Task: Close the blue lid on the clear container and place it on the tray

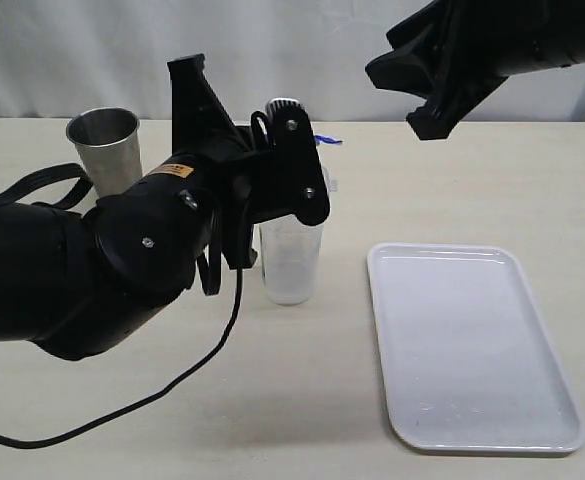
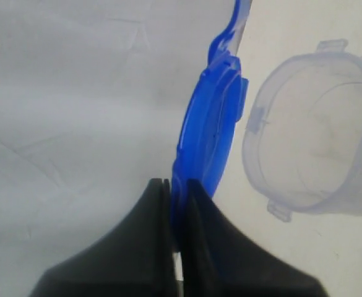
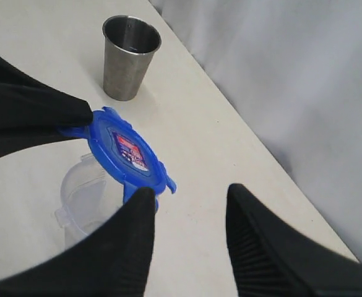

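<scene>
Robot test bench, staged like a lab rather than a home. Plain cream counter (image 1: 302,400), bare and matte, running to a straight far edge. Pale grey-white curtain (image 1: 302,50) hung directly behind that far edge, closing off any room beyond. Two black robot arms above the counter, a loose black cable (image 1: 172,385) trailing toward the near left corner. Only a few props: steel cup (image 1: 106,148) near the far left corner, white tray (image 1: 472,345) toward the near right corner.

No lettering can be read anywhere. The blue lid (image 3: 126,154) carries a small red-and-white label (image 3: 129,150), its print too blurred to make out. An orange sticker (image 1: 172,171) on the left arm is likewise illegible.
</scene>
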Tool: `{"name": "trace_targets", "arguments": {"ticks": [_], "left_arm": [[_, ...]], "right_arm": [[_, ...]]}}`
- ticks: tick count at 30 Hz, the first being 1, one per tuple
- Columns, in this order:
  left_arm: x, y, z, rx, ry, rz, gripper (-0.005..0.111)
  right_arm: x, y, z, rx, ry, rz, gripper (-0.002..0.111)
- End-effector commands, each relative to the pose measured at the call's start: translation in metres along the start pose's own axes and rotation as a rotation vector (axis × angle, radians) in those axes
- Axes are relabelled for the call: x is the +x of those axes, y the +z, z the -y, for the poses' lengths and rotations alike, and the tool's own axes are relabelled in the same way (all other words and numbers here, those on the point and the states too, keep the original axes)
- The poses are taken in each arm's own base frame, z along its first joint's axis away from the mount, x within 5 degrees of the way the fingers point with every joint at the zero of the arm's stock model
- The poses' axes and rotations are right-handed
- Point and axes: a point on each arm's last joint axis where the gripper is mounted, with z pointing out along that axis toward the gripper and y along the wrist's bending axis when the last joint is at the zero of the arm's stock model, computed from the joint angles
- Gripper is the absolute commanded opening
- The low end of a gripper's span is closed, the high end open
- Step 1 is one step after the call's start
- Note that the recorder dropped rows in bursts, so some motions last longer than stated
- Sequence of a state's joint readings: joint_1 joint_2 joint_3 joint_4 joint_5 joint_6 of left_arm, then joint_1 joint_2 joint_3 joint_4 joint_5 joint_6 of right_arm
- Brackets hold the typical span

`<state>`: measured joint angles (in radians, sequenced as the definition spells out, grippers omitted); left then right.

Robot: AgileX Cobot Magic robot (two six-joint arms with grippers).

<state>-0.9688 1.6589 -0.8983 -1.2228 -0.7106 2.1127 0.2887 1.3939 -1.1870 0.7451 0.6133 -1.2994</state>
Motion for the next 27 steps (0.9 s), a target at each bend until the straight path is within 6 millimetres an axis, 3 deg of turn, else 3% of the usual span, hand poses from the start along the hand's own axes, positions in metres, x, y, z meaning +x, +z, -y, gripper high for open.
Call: {"name": "trace_targets", "arguments": {"ticks": [1, 15, 20, 27], "left_arm": [[-0.001, -0.001, 0.005, 0.048, 0.011, 0.011, 0.000], [0.002, -0.001, 0.001, 0.003, -0.001, -0.031, 0.000], [-0.002, -0.007, 0.017, 0.079, 0.024, 0.011, 0.000], [-0.001, -0.016, 0.023, 0.017, 0.095, 0.004, 0.000]], "right_arm": [[0.009, 0.002, -0.003, -0.010, 0.009, -0.023, 0.037], [0.019, 0.014, -0.004, -0.026, 0.037, -0.037, 0.037], [0.018, 0.014, -0.005, -0.032, 0.040, -0.028, 0.037], [0.017, 0.014, -0.005, -0.038, 0.044, -0.024, 0.037]]}}
